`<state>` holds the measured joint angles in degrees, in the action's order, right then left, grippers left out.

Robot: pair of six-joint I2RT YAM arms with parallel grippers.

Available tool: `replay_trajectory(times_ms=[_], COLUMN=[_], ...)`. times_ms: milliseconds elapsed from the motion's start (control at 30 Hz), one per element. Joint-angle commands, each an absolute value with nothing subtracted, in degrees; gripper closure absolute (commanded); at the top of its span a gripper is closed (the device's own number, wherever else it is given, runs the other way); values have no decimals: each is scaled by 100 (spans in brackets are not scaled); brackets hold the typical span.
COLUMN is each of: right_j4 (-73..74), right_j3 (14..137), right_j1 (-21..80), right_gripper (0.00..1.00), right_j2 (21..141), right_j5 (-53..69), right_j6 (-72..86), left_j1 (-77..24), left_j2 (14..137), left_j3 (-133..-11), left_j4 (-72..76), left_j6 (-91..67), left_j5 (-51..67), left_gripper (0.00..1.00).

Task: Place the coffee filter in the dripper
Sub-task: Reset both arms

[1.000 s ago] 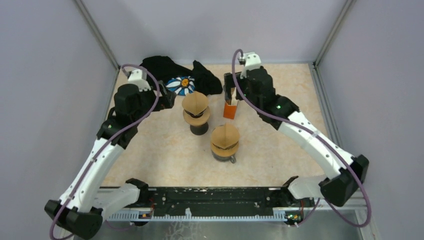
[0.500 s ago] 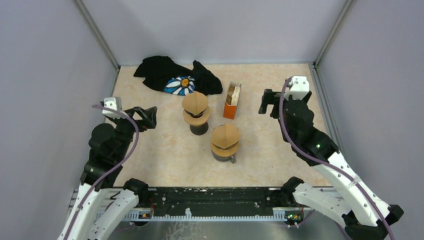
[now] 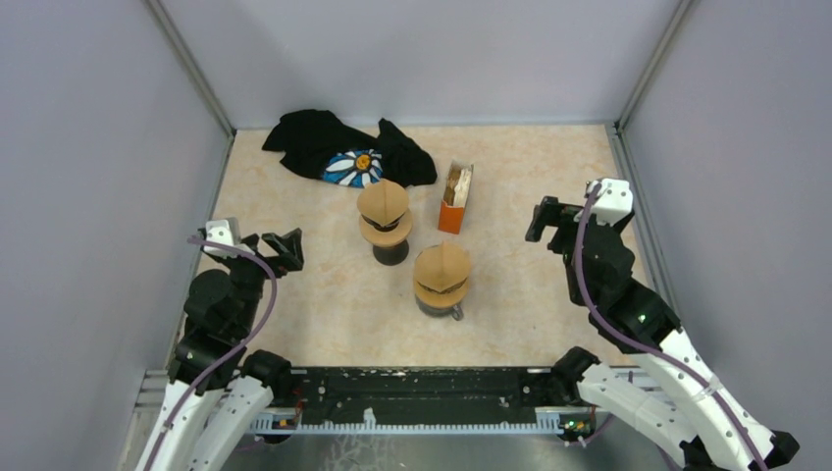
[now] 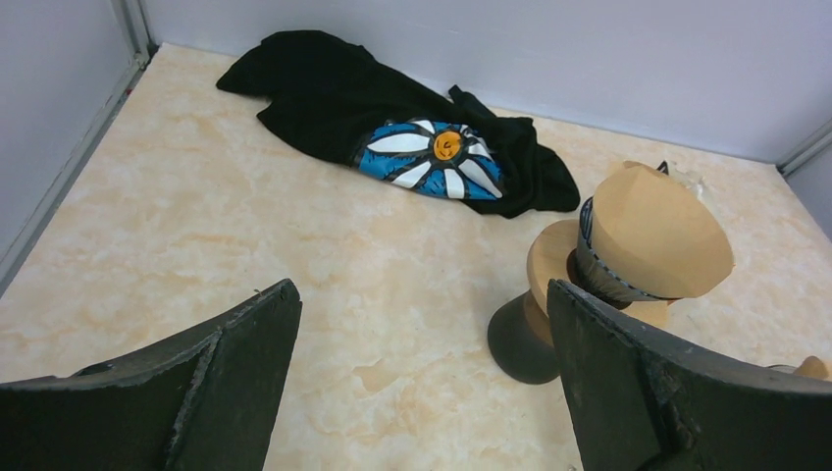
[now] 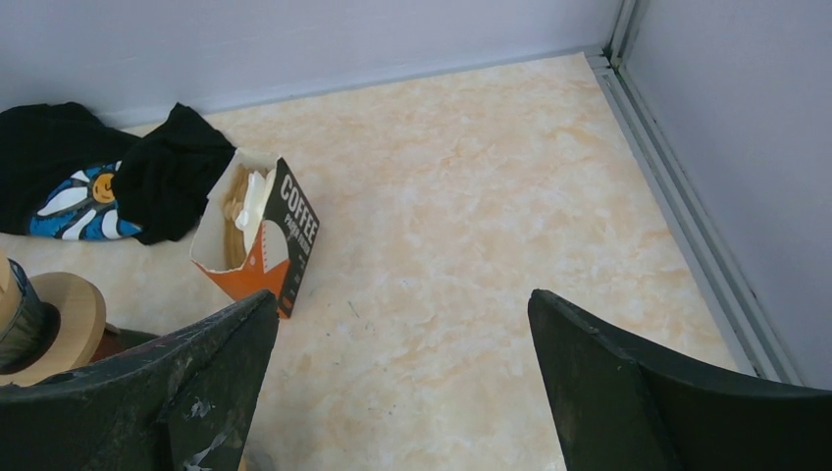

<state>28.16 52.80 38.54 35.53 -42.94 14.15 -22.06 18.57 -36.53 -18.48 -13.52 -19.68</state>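
Left pincer (image 3: pixel 277 245) (image 4: pixel 422 294): jaws spread wide, nothing between them, over the left side of the pale marbled bench (image 3: pixel 324 304), well apart from both drippers.
Right pincer (image 3: pixel 551 214) (image 5: pixel 402 294): just as wide, empty, over the bench's right side.
Near dripper (image 3: pixel 440 294): dark cup with a tan wooden collar, mid-bench; brown paper cone filter (image 3: pixel 443 263) seated in its top, standing above the rim.
Far dripper (image 3: pixel 390 240) (image 4: pixel 598 280): black foot, tan wooden ring, dark ribbed cone; second brown paper filter (image 3: pixel 383 201) (image 4: pixel 657 231) sitting inside.
Orange-and-black filter box (image 3: pixel 453 201) (image 5: pixel 280 245): upright, top open, just right of the far dripper.
Black daisy-print cloth (image 3: pixel 334 147) (image 4: pixel 392 118): crumpled by the back wall.
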Motion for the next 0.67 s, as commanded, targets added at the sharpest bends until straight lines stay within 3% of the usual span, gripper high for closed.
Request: replay_trajectory(times_ms=[0, 633], right_j4=[2685, 2534], right_j3=[5320, 5256], right_j1=[3819, 3815], right_gripper=[1, 1], right_j2=[3493, 3385], right_j5=[-4442, -4544], right_j6=[1485, 1459], left_j1=[-2171, -2176], left_j2=[1827, 1749], left_j3=[-3503, -3458], left_j4=[-1588, -1655], left_j6=[-1425, -1461], left_j5=[-2076, -2074], left_gripper=[0, 0])
